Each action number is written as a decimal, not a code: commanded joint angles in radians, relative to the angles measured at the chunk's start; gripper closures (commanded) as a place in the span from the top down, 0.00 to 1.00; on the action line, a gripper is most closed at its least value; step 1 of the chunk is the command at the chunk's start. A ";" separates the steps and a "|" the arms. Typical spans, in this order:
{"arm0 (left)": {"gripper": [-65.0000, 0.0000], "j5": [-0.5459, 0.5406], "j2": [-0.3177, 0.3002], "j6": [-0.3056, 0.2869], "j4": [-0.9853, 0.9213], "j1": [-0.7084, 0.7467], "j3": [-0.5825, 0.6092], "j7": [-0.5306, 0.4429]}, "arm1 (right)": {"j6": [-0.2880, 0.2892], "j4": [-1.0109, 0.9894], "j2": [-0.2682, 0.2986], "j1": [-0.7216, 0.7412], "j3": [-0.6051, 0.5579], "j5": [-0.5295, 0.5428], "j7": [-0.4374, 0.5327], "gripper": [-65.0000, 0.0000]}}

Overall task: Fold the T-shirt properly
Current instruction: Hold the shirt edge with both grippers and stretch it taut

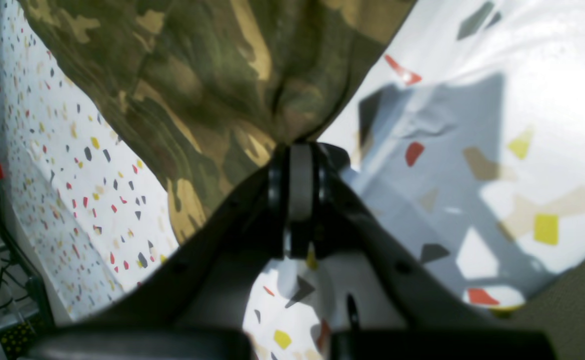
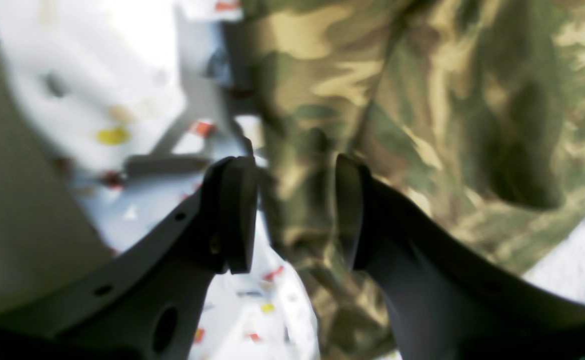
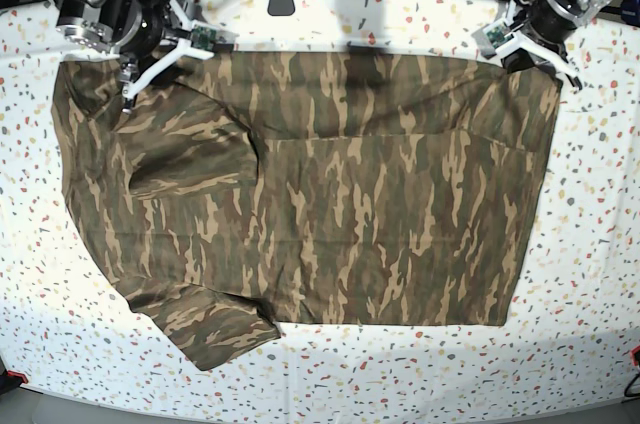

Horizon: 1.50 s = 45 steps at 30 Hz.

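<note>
My left claw pinches the camouflage cloth T-shirt, spread on the speckled white desk, at its far corner; right claw gapes around a fold there — uneven pull risks skewing.

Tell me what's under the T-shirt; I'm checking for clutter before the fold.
The T-shirt lies on a white speckled tablecloth, visible all around it. Anything beneath the cloth is covered.

One T-shirt, one speckled table, two tools: left tool, right tool
</note>
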 commanded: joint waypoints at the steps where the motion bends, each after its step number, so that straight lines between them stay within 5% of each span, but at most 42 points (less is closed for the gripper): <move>1: 0.00 0.005 -0.011 0.003 0.008 0.003 -0.006 0.008 | -0.002 0.009 0.021 0.002 0.008 -0.006 -0.005 0.37; 7: 0.00 0.005 -0.011 0.004 0.008 0.003 -0.006 0.008 | -0.001 -0.025 0.021 0.002 0.008 -0.029 -0.061 0.37; 14: 0.00 0.005 -0.011 0.004 0.008 0.003 -0.006 0.008 | -0.005 -0.154 0.021 0.005 0.008 -0.127 0.049 0.37; 20: 0.00 0.005 -0.011 0.003 0.008 0.003 -0.006 0.008 | -0.097 -0.170 0.021 0.006 0.009 -0.150 0.045 0.36; 27: 0.00 0.005 -0.011 0.003 0.008 0.003 -0.006 0.008 | -0.127 -0.169 0.021 0.007 0.008 -0.150 0.041 0.01; 32: 0.00 0.006 -0.011 0.004 0.008 0.003 -0.006 0.023 | -0.237 -0.169 0.021 0.007 0.008 -0.150 0.042 0.00; 41: 0.00 0.008 -0.012 0.009 0.013 0.014 -0.006 0.102 | -0.237 -0.043 0.032 -0.052 0.008 -0.151 -0.015 0.00; 45: 0.00 0.022 -0.012 0.066 0.049 0.045 -0.006 0.134 | -0.238 -0.014 0.032 -0.072 0.008 -0.168 -0.087 0.00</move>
